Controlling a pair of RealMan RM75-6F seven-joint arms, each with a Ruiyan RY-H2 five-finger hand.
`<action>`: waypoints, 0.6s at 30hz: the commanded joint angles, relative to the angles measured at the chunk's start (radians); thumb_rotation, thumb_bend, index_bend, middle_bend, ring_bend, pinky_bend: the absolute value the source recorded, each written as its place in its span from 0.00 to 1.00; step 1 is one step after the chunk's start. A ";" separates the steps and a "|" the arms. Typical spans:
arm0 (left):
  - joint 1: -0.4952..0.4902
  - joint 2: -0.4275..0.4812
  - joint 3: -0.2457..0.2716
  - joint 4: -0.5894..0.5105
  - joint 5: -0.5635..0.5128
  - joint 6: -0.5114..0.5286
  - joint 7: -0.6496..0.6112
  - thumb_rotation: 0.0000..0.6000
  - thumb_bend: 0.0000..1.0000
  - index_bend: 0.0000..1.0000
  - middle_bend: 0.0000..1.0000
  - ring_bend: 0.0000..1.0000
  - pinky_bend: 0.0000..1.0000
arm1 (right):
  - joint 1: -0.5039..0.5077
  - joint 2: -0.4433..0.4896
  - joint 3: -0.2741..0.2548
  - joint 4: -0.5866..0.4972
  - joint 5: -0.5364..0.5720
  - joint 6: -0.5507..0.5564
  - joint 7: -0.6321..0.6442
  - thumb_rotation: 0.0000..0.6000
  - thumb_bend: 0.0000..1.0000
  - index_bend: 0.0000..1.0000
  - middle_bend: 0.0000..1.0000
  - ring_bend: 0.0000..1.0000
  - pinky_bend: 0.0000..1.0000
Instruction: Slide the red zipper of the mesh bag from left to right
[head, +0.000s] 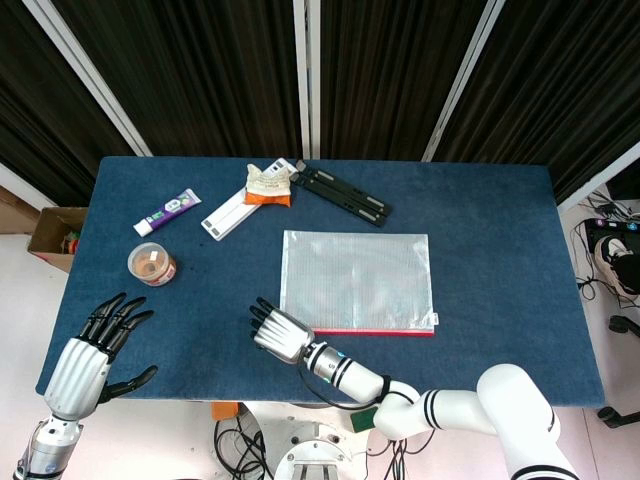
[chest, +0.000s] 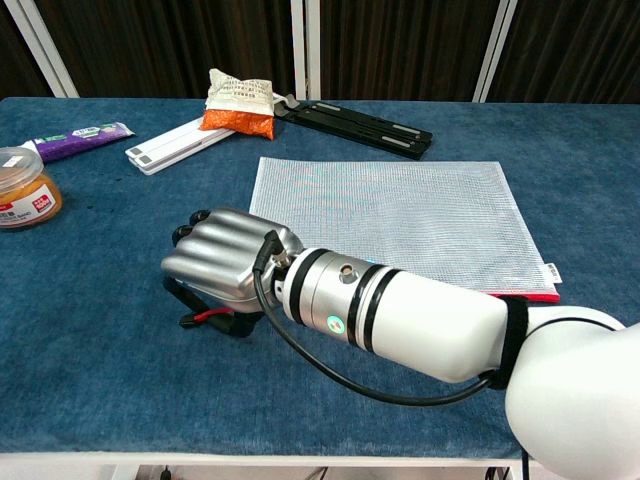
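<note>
The clear mesh bag (head: 357, 280) (chest: 400, 215) lies flat at mid-table, its red zipper strip (head: 375, 331) (chest: 525, 296) along the near edge. The red zipper pull cord (chest: 203, 315) sticks out at the bag's near left corner. My right hand (head: 278, 333) (chest: 220, 265) sits over that corner, knuckles up and fingers curled down, with the cord pinched between thumb and fingers. The slider itself is hidden under the hand. My left hand (head: 95, 350) hovers open at the table's near left corner, fingers spread, holding nothing.
A clear-lidded jar (head: 152, 265) (chest: 25, 190) and a purple tube (head: 167, 211) lie at the left. A white box (head: 238, 210), a snack packet (head: 268, 183) and a black rail (head: 345, 195) lie along the back, beyond the bag.
</note>
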 joint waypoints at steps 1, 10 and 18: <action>0.000 0.000 0.000 0.001 0.001 0.000 0.000 1.00 0.14 0.19 0.11 0.05 0.14 | 0.003 -0.004 -0.004 0.004 -0.010 0.005 0.009 1.00 0.46 0.61 0.39 0.15 0.19; 0.002 0.002 0.000 0.001 0.001 -0.001 -0.003 1.00 0.14 0.19 0.11 0.05 0.14 | -0.002 0.010 -0.037 0.007 -0.094 0.067 0.089 1.00 0.48 0.74 0.45 0.20 0.22; -0.021 0.000 0.002 0.005 -0.028 -0.051 -0.065 1.00 0.14 0.19 0.11 0.05 0.14 | -0.043 0.088 -0.079 -0.029 -0.188 0.186 0.186 1.00 0.53 0.82 0.48 0.23 0.23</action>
